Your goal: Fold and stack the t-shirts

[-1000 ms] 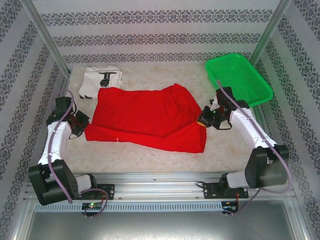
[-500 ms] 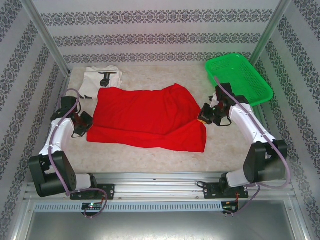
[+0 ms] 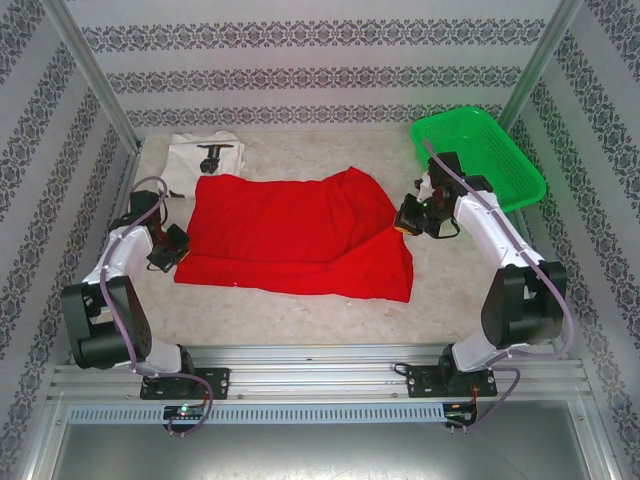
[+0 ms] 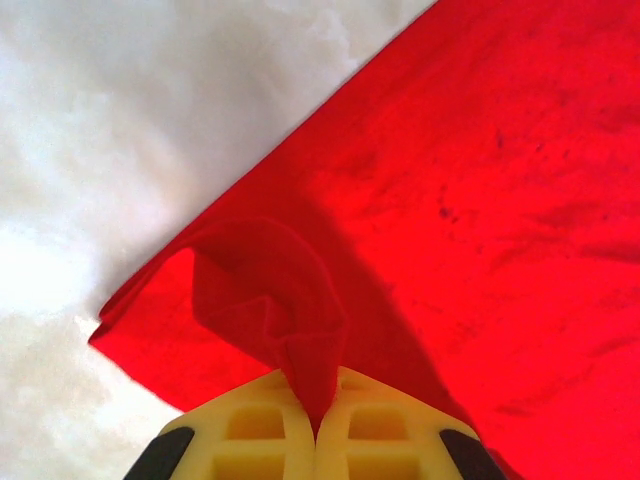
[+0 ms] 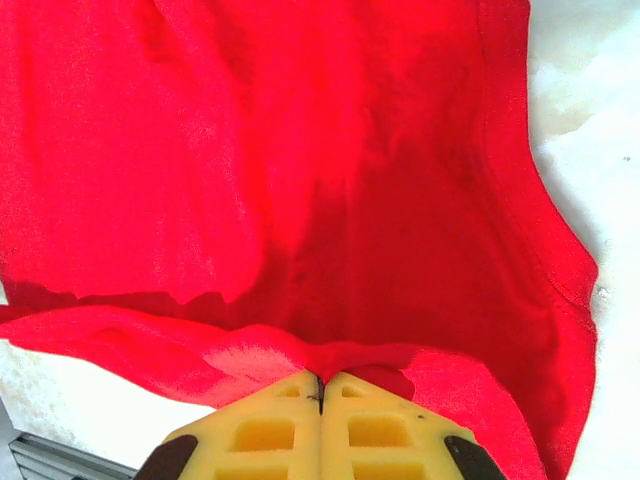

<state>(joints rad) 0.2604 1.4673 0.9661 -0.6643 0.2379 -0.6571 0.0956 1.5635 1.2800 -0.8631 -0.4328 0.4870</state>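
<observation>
Overhead view of a pale worktop (image 3: 300, 315) with two robot arms at its near edge.

At the far left corner lies the white t-shirt (image 3: 205, 160), folded small, its black graphic facing up.

Just in front of it, the left fingers (image 3: 168, 248) are at the left edge of the red t-shirt (image 3: 295, 238). In the left wrist view the left fingers (image 4: 295, 425) are pressed fully together, pinching a small peak of red cloth lifted from the near left corner.

The red t-shirt is spread across the middle of the worktop, plain red side up. Its long axis runs left to right, dipping slightly toward the near right. Which end is the neck cannot be told. Its far left corner touches or just overlaps the white t-shirt.

At the right edge, the right fingers (image 3: 408, 222) are likewise closed tight. The right wrist view shows the right fingers (image 5: 300, 425) clamping a ridge of red fabric beside a curved seam.

Behind the right arm, a green basket (image 3: 478, 160) sits at the far right corner.

Risks, as judged from here: both grips take only a thin bite at the cloth's edge, so pulling the arms apart could let a corner slip free. Uneven travel between the two arms would leave a crooked fold. Dragging the red t-shirt backward could catch and disturb the white one.
</observation>
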